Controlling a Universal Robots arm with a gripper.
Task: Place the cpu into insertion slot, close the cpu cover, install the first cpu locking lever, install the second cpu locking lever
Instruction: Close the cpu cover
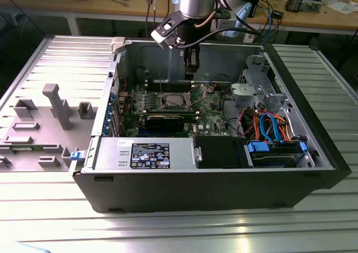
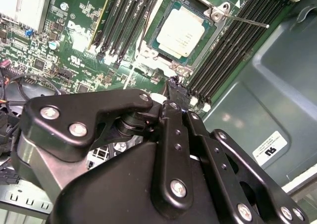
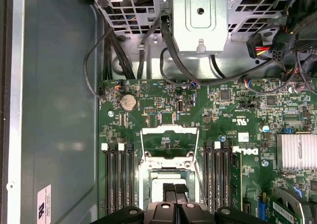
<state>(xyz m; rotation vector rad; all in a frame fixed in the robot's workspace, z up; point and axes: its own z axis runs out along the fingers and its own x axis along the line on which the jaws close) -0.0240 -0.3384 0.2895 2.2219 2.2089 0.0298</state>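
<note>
- One cpu point(image 2: 181, 33) lies seated in the insertion slot point(image 2: 147, 57). The cpu cover point(image 3: 169, 132) appears raised, not yet closed.
- Hand point(image 2: 174, 85): fingers drawn together, holding nothing, near the slot's edge.
- Risk: an off-centre push could skew the cpu or bend contacts. The free locking lever point(image 2: 247, 22) could snag.
- Computer case point(image 1: 224, 191) contains the motherboard point(image 3: 233, 115).
</note>
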